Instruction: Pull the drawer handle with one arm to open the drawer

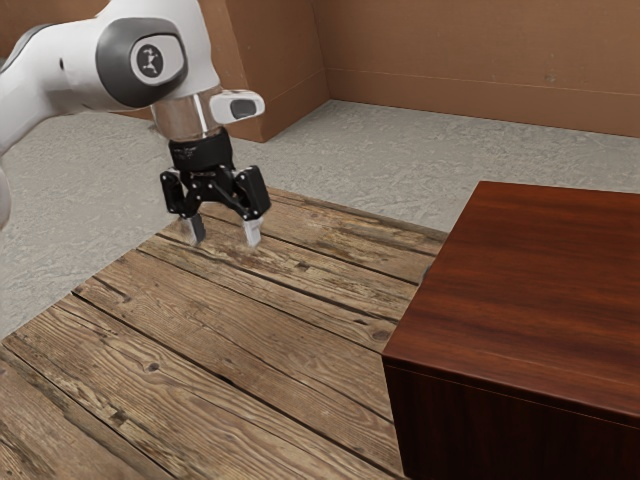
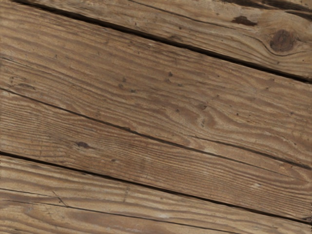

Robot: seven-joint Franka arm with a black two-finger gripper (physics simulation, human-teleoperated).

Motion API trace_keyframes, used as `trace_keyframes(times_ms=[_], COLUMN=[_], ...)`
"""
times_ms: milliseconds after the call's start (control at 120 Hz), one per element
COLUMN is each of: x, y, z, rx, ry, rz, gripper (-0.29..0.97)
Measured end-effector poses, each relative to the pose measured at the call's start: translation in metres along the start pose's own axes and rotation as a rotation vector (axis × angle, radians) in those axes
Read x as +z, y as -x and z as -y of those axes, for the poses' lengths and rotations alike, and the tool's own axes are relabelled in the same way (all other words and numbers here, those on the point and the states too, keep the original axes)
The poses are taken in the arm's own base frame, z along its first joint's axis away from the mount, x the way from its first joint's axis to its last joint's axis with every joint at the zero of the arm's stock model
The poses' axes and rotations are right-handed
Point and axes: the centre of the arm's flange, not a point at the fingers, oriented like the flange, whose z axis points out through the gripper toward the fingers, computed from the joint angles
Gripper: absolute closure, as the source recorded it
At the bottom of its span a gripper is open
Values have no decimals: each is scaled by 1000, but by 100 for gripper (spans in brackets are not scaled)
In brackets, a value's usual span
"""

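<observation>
While the dark wooden cabinet [image 1: 530, 290] sits nearest on the plank table [image 1: 200, 380] at the exterior view's right, the gripper [image 1: 225, 238] hangs well apart from it toward the left, above the planks. Its fingers [image 1: 253, 234] stand apart, empty; gray floor [image 1: 400, 150] lies beyond.

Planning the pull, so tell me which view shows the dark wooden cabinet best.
The exterior view: the cabinet stands at the exterior view's right, with its top and one dark side face in sight. The wrist view looks straight down at the table planks.
</observation>
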Motion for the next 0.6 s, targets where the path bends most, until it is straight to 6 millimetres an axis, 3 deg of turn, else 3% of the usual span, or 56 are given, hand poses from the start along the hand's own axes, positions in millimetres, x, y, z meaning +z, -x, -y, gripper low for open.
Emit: trace_keyframes(times_ms=[325, 342, 375, 417, 450, 533, 600], x=[-11, -16, -45, -88, -111, -140, -145], y=[-6, -4, 11, 40, 59, 91, 101], z=[10, 10, 9, 1, -7, -40, -77], rx=[4, 5, 13, 35, 57, 128, 198], ry=[31, 34, 41, 51, 60, 78, 89], rz=[-76, -87, -143, -227, -271, -337, -362], gripper=[0, 0, 0, 0, 0, 0, 0])
